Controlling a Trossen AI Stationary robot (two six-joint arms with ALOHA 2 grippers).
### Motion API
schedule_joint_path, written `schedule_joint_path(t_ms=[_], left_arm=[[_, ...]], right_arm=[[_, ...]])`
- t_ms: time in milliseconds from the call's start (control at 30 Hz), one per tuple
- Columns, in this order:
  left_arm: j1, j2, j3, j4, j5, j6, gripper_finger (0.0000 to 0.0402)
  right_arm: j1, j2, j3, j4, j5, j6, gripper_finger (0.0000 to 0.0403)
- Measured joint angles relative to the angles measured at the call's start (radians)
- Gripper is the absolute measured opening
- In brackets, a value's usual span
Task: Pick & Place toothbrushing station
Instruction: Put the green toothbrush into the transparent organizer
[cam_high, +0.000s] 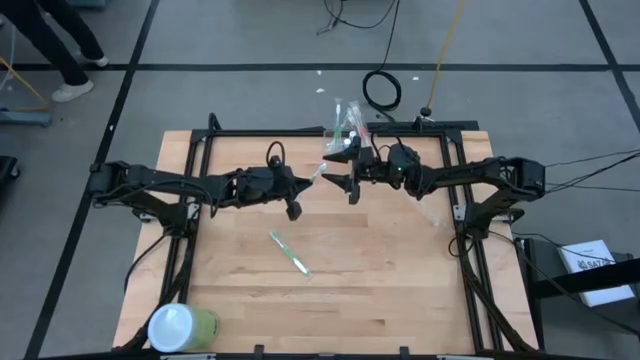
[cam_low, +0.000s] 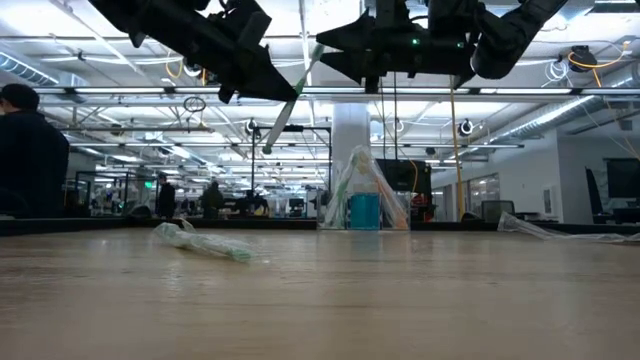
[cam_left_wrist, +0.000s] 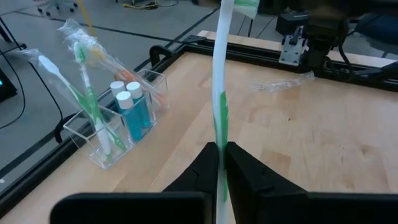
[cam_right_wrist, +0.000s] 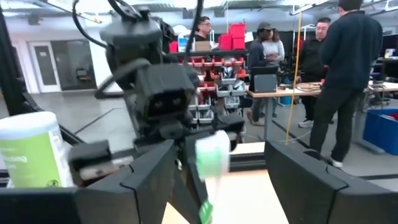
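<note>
Both arms raised, grippers facing each other over the far middle of the surface.
My left gripper (cam_high: 294, 197) is clamped on an unwrapped toothbrush (cam_left_wrist: 219, 106), fingers (cam_left_wrist: 245, 171) pressed tight against it. My right gripper (cam_high: 342, 172) hangs just beside it, fingers spread wide.

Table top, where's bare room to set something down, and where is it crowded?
The wooden table is bare across its near right part, right of the wrapped toothbrush, and between that and the green cylinder. The far edge is crowded: the toothbrushing station, with the left hand holding a toothbrush and the right hand open beside it.
</note>
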Motion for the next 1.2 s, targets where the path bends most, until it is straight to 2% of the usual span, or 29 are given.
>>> schedule_joint_path(t_ms=[167, 367, 800, 1200], left_arm=[[0.000, 0.000, 0.000, 0.014, 0.002, 0.000, 0.0008], [0.000, 0.019, 0.000, 0.081, 0.029, 0.001, 0.0016], [0.000, 0.052, -0.002, 0.110, 0.051, 0.024, 0.0012], [0.000, 0.052, -0.002, 0.093, 0.051, 0.021, 0.0012]], right_arm=[[0.000, 0.000, 0.000, -0.002, 0.002, -0.013, 0.0232], [0.000, 0.000, 0.000, -0.006, 0.001, -0.013, 0.0215], [0.000, 0.000, 0.000, -0.042, 0.001, -0.012, 0.0190], [0.000, 0.000, 0.000, -0.044, -0.005, -0.010, 0.0127]])
